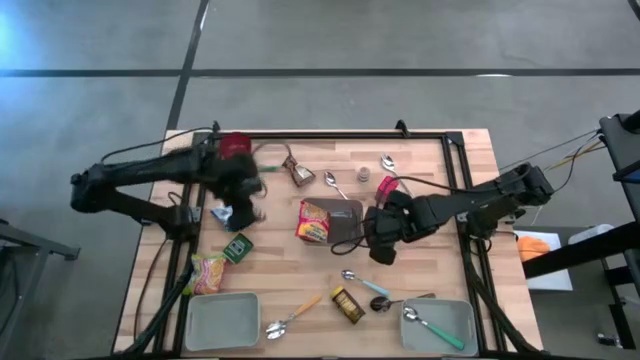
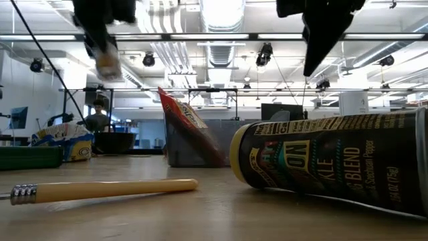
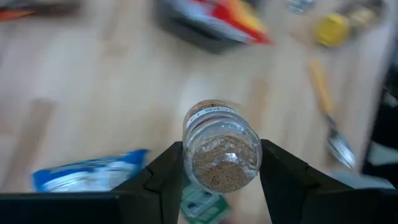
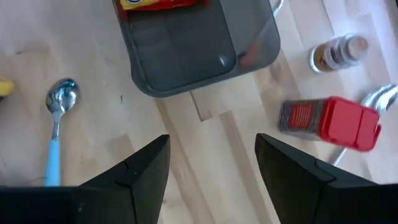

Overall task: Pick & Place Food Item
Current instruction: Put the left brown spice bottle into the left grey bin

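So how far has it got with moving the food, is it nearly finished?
Early on, by the look of it. The left pincer holds a small spice jar in the air. One noodle packet already sits in the dark tray. The right pincer is open and empty beside that tray, and other packets and jars lie loose on the table.

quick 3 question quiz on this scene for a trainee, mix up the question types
1. True or false: the left gripper is shut on a spice jar.
2. What does the right gripper hold? A) a blue spoon B) nothing C) a red-lidded jar
3. Fill in: the red and yellow packet leans in the dark ____.

Key:
1. True. The jar sits between the fingers, lifted off the table.
2. B. Its jaws stand open above bare wood, with the blue spoon and the red-lidded jar lying off to either side.
3. tray
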